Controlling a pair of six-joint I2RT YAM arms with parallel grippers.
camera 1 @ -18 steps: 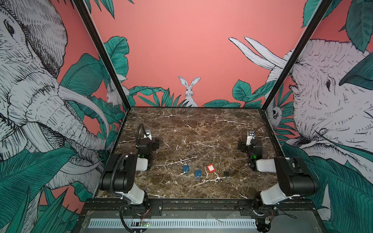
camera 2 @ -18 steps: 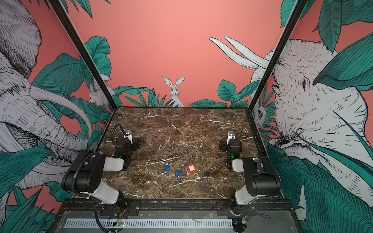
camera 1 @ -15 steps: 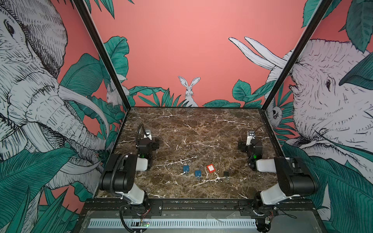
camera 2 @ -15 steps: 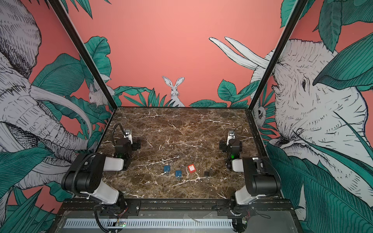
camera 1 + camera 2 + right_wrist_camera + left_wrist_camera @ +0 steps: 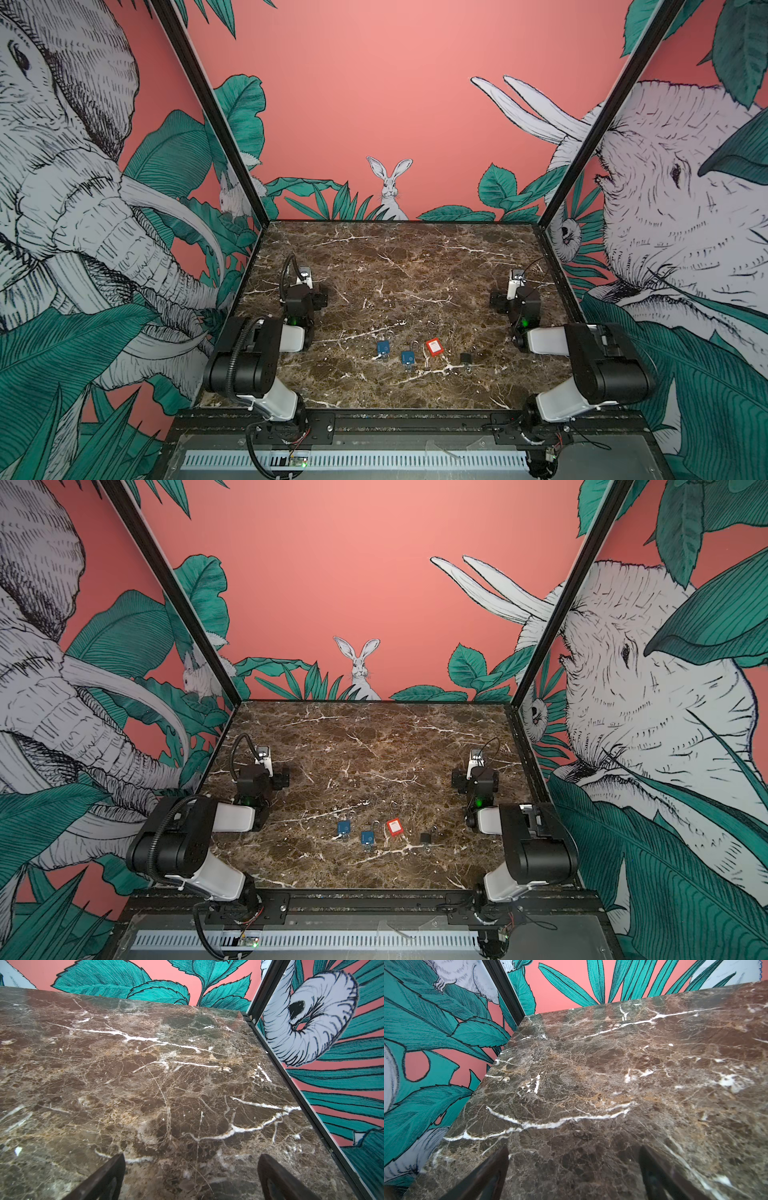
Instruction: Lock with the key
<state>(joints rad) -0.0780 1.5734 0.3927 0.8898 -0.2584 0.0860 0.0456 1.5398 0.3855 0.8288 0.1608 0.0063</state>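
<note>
Marble worktop (image 5: pixel 395 266) in a jungle-mural booth. In both top views, locks are lying in a row near the front edge, btwn the arms: blue padlock (image 5: pixel 383 348), 2nd blue padlock (image 5: pixel 407 358), red padlock (image 5: pixel 433 347) and a small black item (image 5: pixel 466 358). The key is too small to pick out. Left arm (image 5: pixel 266 353) and right arm (image 5: pixel 582 357) are sitting folded at the sides, prob. parked. Nothing is blocking the row.

Left wrist: left gripper (image 5: pixel 571 1176) is facing bare marble, jaws wide apart, empty.

Right wrist: right gripper (image 5: pixel 189 1177) is doing likewise, no lock in sight.
</note>
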